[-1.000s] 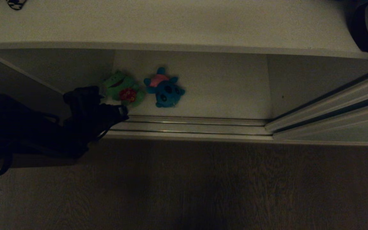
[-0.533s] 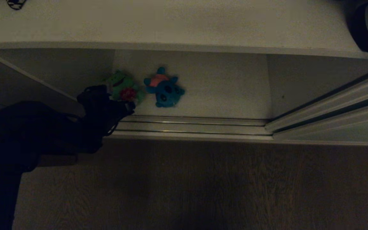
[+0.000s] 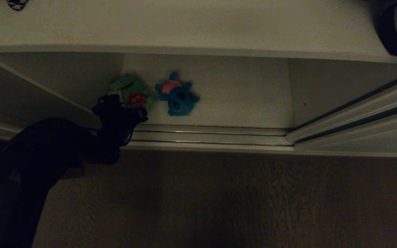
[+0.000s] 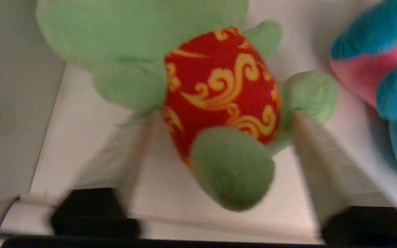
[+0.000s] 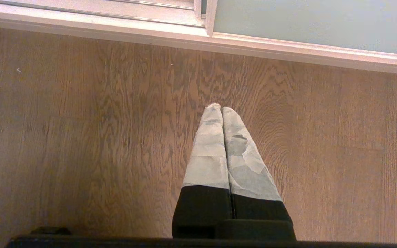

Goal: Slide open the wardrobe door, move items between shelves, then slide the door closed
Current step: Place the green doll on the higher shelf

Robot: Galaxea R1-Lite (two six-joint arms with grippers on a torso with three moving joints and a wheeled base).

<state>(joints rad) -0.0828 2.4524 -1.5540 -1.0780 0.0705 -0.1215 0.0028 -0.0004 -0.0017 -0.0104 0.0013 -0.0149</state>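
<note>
On the lowest plain white matte shelf (image 3: pixel 240 93) we see our left hand (image 4: pixel 219 144) reaching in from the left, its pale fingers (image 4: pixel 319 165) spread on either side of the small green plush toy with a red, gold-swirled belly (image 4: pixel 219 89), not clamped on it. The blue plush toy with a pink patch (image 3: pixel 177 94) lies just right of it. The pale grey-green sliding wardrobe door (image 3: pixel 374 137) stands slid to the right. Our right hand (image 5: pixel 219 108) hangs over the brown wooden floor (image 5: pixel 81 137), fingers pressed together, empty
</note>
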